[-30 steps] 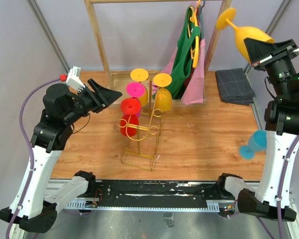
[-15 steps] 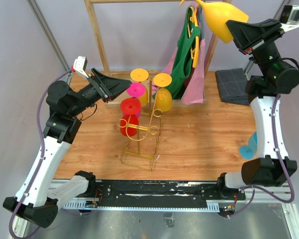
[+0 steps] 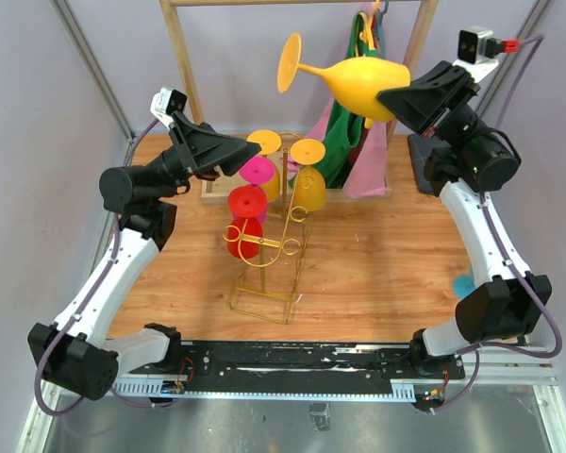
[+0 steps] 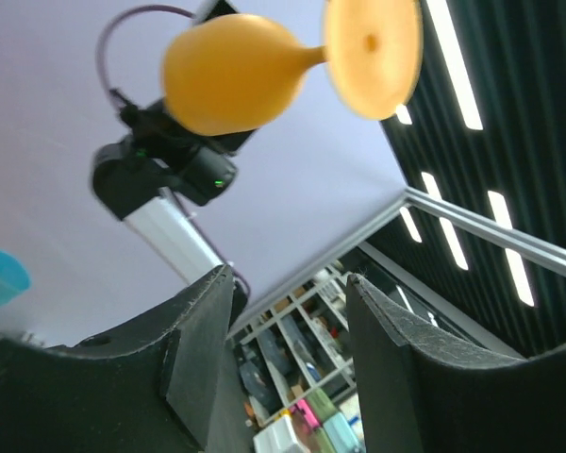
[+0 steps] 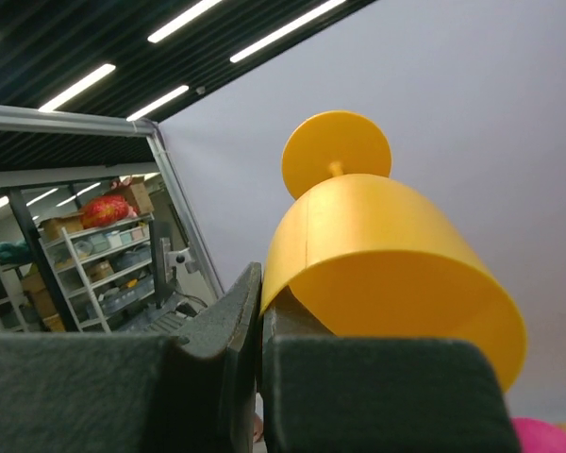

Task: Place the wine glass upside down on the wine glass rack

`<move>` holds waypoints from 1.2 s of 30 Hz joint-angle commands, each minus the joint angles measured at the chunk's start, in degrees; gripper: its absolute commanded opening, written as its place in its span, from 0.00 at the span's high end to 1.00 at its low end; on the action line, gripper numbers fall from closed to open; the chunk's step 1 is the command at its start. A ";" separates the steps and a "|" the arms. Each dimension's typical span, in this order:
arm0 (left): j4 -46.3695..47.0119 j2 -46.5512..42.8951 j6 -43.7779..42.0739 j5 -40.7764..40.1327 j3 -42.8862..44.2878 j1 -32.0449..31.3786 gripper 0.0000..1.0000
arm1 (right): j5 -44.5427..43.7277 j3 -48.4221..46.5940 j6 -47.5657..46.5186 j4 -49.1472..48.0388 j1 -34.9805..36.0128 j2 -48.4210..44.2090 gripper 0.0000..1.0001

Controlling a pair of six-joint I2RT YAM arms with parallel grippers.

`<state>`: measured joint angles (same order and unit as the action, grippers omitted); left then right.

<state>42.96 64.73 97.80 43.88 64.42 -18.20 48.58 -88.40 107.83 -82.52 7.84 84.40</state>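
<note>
You are carrying the yellow plastic wine glass (image 3: 354,80) high over the back of the wooden table (image 3: 387,255), lying sideways with its foot toward the left arm. In the last second it has swung in from the far right. Your right gripper (image 3: 393,96) is clamping the bowl's rim. The glass is nearing the gold wire rack (image 3: 274,247) but is not yet inverted. Your left gripper (image 3: 238,157) is gaping empty beside the rack.

wine glass rack (image 3: 281,247) rear: hung glasses (image 3: 309,189) crowd | right: open table (image 3: 387,255) | behind: wooden frame (image 3: 187,85), clothes (image 3: 344,142)
</note>
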 commanded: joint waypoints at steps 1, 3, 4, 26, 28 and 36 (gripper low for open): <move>26.80 3.56 18.31 0.30 -1.29 -0.27 0.44 | 4.82 2.29 -0.59 -6.52 3.40 0.01 0.99; 33.17 5.27 23.17 -0.75 -0.96 -0.29 0.44 | 6.86 1.37 -1.30 -6.76 4.96 0.44 0.99; 35.72 6.06 25.28 -1.14 -0.76 -0.34 0.44 | 7.60 0.82 -1.64 -6.72 5.66 0.68 0.99; 51.49 10.15 38.65 -6.56 -0.90 -0.34 0.45 | 8.43 -1.54 -3.54 -6.51 16.90 4.77 0.99; 51.44 10.16 38.87 -6.90 -1.37 -0.27 0.46 | 8.63 -1.62 -3.59 -6.46 17.25 4.64 0.99; 51.37 9.63 38.77 -8.25 -1.00 -0.28 0.67 | 8.77 0.60 -4.51 -6.50 17.26 3.58 0.99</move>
<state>87.26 75.00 118.80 36.91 62.87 -18.20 56.97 -88.58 104.77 -85.67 24.27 89.52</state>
